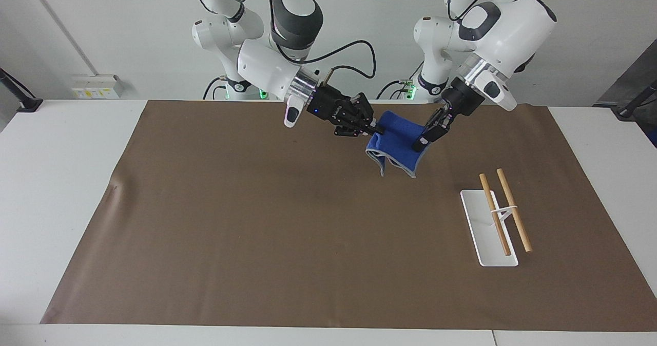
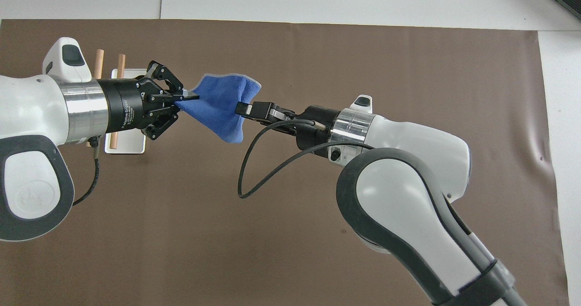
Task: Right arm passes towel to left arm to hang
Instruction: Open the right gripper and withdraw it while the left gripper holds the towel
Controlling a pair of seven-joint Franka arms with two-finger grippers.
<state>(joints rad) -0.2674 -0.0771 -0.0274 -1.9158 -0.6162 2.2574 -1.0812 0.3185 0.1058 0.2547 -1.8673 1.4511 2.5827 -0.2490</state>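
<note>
Held in mid-air at upper centre of the facing view, the towel (image 1: 398,140) — soft, light, floppy — is pinched at one edge by the left gripper (image 1: 422,141) and at the other meets the right gripper (image 1: 377,129), whose grip I cannot tell; edges hold best.
</note>
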